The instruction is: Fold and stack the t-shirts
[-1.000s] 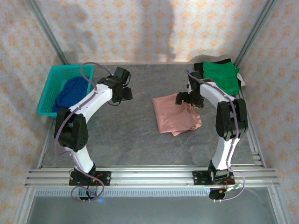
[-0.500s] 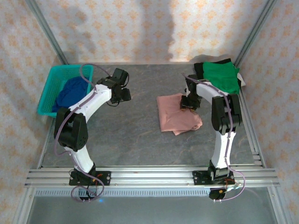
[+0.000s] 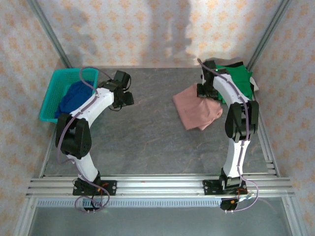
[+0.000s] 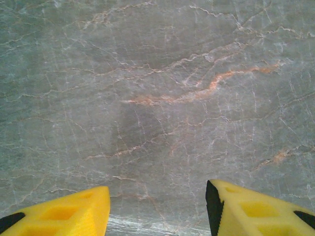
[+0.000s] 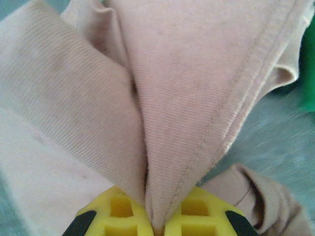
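Left side: teal basket [image 3: 47,100] sits at the left edge of the table [image 3: 147,142], with the dark blue tee [image 3: 74,96] bunched inside it. My left gripper [image 3: 124,97] hovers just right of the basket. On its wrist cam the left gripper [image 4: 157,211] has its jaws parted with nothing between them, only bare marble table [image 4: 157,98] below; it has barely moved in the last second.

Centre and near half of the table are open, so there's plenty of room to work.

Right side: the pink tee [image 3: 199,110] has been dragged from mid-table toward the far right. Its far edge now meets the green tee [image 3: 241,81], which lies in the far-right corner by the frame post. The right gripper [image 3: 206,91] was wide a second ago. Now the right gripper [image 5: 156,221] is clenched on a hemmed fold of the pink tee [image 5: 172,98], with a sliver of the green tee [image 5: 307,73] at the frame's right edge.
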### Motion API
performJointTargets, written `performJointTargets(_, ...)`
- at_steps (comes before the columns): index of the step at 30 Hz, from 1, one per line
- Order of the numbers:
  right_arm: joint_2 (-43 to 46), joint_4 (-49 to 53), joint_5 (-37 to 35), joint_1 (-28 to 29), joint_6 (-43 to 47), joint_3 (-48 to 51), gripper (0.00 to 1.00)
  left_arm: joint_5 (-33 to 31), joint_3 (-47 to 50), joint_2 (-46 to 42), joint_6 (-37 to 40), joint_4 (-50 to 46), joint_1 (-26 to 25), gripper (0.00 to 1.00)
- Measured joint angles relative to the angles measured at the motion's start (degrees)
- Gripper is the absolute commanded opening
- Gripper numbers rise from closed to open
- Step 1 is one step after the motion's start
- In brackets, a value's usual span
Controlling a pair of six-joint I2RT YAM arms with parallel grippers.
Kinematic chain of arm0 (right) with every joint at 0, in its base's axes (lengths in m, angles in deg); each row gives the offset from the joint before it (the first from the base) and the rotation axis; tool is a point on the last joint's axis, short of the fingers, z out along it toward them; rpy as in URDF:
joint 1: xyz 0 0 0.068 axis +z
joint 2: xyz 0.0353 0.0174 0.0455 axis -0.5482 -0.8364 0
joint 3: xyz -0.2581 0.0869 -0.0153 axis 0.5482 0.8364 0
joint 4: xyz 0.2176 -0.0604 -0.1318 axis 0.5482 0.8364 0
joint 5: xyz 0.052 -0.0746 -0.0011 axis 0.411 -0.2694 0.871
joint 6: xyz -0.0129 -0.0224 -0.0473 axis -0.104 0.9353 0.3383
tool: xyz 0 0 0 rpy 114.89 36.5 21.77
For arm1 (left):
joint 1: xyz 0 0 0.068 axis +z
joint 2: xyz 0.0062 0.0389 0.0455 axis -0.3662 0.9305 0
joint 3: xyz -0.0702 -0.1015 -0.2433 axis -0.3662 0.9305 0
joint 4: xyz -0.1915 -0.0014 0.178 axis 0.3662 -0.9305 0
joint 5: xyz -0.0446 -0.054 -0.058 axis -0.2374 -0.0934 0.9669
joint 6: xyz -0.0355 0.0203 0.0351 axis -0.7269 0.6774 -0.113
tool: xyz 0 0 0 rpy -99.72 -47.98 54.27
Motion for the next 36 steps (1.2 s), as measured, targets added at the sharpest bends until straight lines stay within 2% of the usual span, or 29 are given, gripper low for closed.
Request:
performJointTargets(5, -1.4, 2.6, -6.4, -1.2, 3.8, -13.9, 0.00, 0.0, 0.7, -1.5, 0.4, -0.5, 1.9, 0.55)
performJointTargets(10, -6.1, 2.9, -8.7, -6.2, 5.8, -24.4, 0.00, 0.0, 1.0, -2.7, 1.2, -0.8, 2.9, 0.55)
performJointTargets(20, -19.5, 2.0, -0.7, -20.0, 5.9, -34.9, 0.01, 0.0, 2.8, -2.9, 1.5, -1.3, 3.0, 0.55)
performJointTargets(23, -23.4, 1.2, 0.8, -22.5, 6.0, -36.8, 0.21, 0.0, 2.8, -2.9, 1.5, -1.6, 3.0, 0.55)
performJointTargets(25, -25.0, 0.8, 1.3, -23.7, 6.4, -36.9, 0.23, 0.0, 2.9, -2.9, 1.5, -1.6, 3.0, 0.55)
performJointTargets(27, -26.3, 0.7, 0.5, -24.2, 6.2, -37.4, 0.46, 0.0, 3.1, -3.0, 1.4, -1.5, 3.0, 0.55)
performJointTargets(30, -27.6, 0.6, -2.5, -24.2, 5.6, -39.2, 0.64, 0.0, 4.0, -3.2, 1.4, -1.6, 3.0, 0.56)
performJointTargets(33, -27.5, 1.2, -5.6, -24.1, 4.0, -40.4, 0.81, 0.1, 6.0, -5.0, 1.4, -1.1, 3.0, 0.66)
performJointTargets(36, -25.0, 0.0, -7.6, -24.1, 2.2, -37.3, 0.97, 0.3, 9.7, -9.9, 1.3, -0.1, 3.0, 0.86)
